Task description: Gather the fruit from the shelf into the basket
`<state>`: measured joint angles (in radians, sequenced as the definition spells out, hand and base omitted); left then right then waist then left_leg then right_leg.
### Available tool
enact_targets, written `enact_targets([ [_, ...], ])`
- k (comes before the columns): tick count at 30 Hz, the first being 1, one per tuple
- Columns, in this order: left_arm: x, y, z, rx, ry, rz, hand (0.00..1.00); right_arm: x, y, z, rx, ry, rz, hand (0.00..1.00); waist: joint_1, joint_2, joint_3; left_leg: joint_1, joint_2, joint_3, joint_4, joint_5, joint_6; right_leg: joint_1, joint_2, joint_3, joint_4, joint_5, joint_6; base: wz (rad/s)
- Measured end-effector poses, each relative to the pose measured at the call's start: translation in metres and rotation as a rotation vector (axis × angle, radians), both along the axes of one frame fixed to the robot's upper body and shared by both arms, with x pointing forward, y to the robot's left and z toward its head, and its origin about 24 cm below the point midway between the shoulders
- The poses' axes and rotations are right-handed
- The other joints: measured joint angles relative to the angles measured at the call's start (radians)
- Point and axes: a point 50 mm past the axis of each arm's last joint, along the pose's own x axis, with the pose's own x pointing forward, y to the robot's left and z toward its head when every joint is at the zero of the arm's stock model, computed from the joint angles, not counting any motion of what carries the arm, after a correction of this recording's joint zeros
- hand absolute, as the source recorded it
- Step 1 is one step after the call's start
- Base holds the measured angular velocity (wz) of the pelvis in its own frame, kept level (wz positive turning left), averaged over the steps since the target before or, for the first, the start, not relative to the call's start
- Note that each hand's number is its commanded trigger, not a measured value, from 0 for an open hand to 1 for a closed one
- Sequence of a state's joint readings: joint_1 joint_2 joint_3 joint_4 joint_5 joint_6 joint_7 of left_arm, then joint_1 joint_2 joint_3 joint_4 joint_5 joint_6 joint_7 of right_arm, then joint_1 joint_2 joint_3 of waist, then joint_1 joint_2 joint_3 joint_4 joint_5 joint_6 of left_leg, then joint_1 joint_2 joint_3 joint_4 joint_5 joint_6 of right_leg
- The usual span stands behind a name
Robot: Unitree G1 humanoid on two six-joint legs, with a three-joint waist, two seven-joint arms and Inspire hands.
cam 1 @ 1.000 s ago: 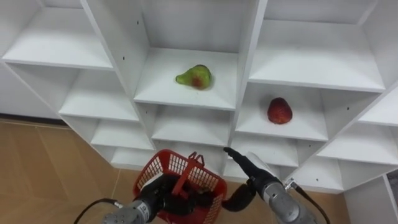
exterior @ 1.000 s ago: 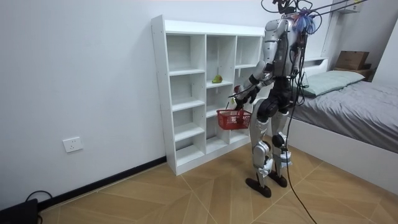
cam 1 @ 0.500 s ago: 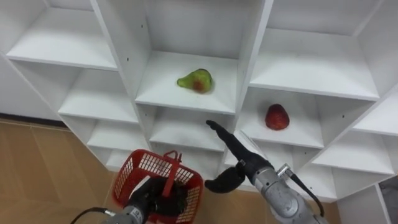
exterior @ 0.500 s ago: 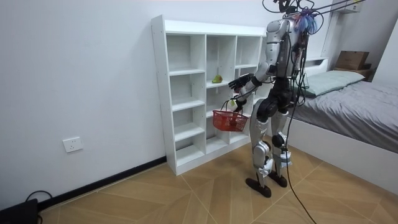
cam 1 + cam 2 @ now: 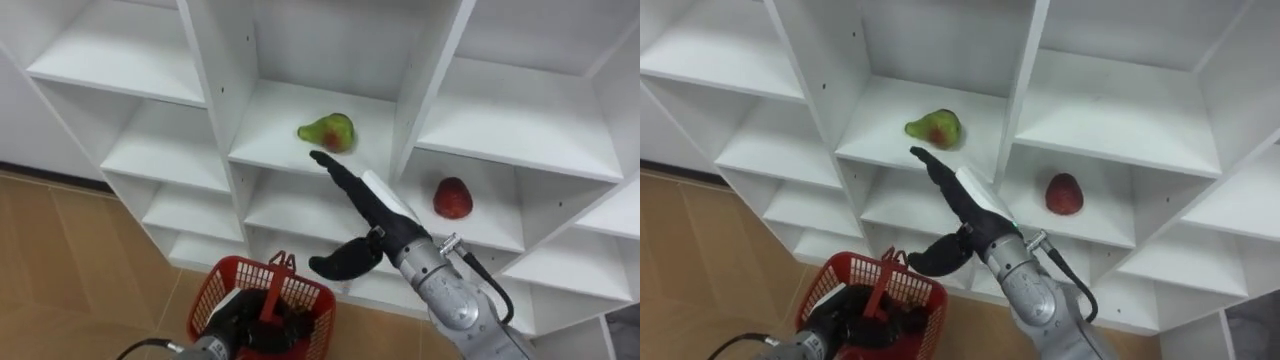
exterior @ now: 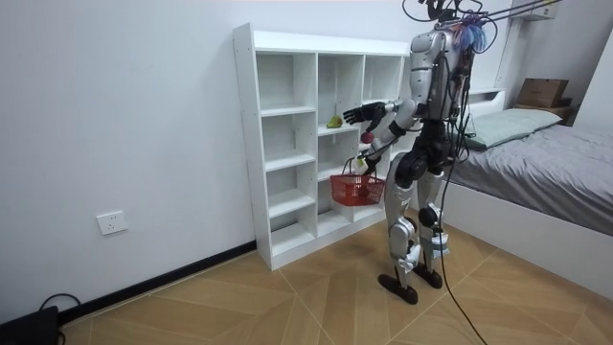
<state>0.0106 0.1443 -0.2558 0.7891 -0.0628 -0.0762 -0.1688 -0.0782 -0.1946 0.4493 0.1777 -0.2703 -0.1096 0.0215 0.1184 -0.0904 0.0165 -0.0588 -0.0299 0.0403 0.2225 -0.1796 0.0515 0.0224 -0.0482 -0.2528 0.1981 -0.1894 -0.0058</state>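
As the robot stands facing the white closet point(image 5: 212, 70), right hand point(image 5: 376, 214) is stretched out, fingers straight, thumb spread, tips just below the green pear point(image 5: 328, 131) in the middle compartment; contact unclear. Red fruit point(image 5: 453, 198) lies in the next compartment right, lower shelf. Left hand point(image 5: 243, 322) is clenched on the handle of the red basket point(image 5: 213, 291)

1. Pear point(image 5: 327, 131): green with a red blush, lying on its side on the shelf, just beyond the right hand's point(image 5: 375, 215) straight fingertips point(image 5: 322, 162).
2. Red fruit point(image 5: 452, 198): one compartment right of the fingers and lower.
3. Red basket point(image 5: 305, 286): below those fingers, its handle gripped by the left hand point(image 5: 240, 322).
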Motion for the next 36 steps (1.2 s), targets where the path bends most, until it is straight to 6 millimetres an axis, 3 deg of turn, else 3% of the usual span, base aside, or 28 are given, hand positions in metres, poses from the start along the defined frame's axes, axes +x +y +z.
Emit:
enact_targets([
  [7,-0.002,0.004,-0.001,0.021,0.007,-0.008,1.0,0.008,0.001,0.008,0.029,-0.016,0.005,0.0,-0.002,-0.005,0.0001,0.0,-0.001,-0.013,0.0,0.0,0.0,0.008,0.0,-0.013,0.0,0.001,0.002,0.05],
  [13,-0.005,0.006,-0.004,0.036,0.026,-0.013,1.0,0.024,0.004,0.027,0.025,-0.095,0.013,0.0,-0.002,-0.012,-0.0004,0.001,-0.001,-0.02,0.0,0.001,-0.001,0.013,0.001,-0.023,0.0,0.001,0.002,0.03],
  [16,-0.006,0.01,-0.004,0.055,0.032,-0.021,1.0,0.028,0.005,0.033,0.024,-0.123,0.009,0.0,-0.001,-0.025,-0.0056,0.002,-0.002,-0.022,0.003,0.001,-0.002,0.016,0.002,-0.024,-0.012,0.001,0.002,0.0],
  [22,-0.006,0.021,-0.004,0.065,0.036,0.027,1.0,0.038,0.006,0.046,0.01,-0.181,0.008,0.0,0.003,-0.045,0.0015,-0.001,-0.003,-0.029,0.009,0.001,-0.002,0.019,0.002,-0.027,-0.013,0.001,0.002,0.03],
  [25,-0.005,0.024,-0.003,0.073,0.036,0.041,1.0,0.045,0.006,0.056,0.002,-0.216,0.0,0.0,0.002,-0.053,0.0017,-0.007,-0.005,-0.044,0.009,0.001,-0.002,0.019,0.001,-0.05,-0.013,0.001,0.002,0.13],
  [31,-0.005,0.026,-0.004,0.134,0.035,-0.018,1.0,0.052,-0.005,0.063,0.018,-0.24,-0.054,0.0,0.025,-0.085,0.006,-0.004,-0.007,-0.054,0.013,0.002,-0.003,0.029,0.001,-0.058,-0.013,0.001,0.002,0.1],
  [36,-0.005,0.025,-0.004,0.135,0.043,-0.013,1.0,0.062,-0.016,0.07,0.053,-0.253,-0.125,0.0,0.023,-0.088,0.0068,-0.019,-0.014,-0.078,0.029,0.001,-0.002,0.029,-0.004,-0.074,-0.014,0.001,0.002,0.12],
])
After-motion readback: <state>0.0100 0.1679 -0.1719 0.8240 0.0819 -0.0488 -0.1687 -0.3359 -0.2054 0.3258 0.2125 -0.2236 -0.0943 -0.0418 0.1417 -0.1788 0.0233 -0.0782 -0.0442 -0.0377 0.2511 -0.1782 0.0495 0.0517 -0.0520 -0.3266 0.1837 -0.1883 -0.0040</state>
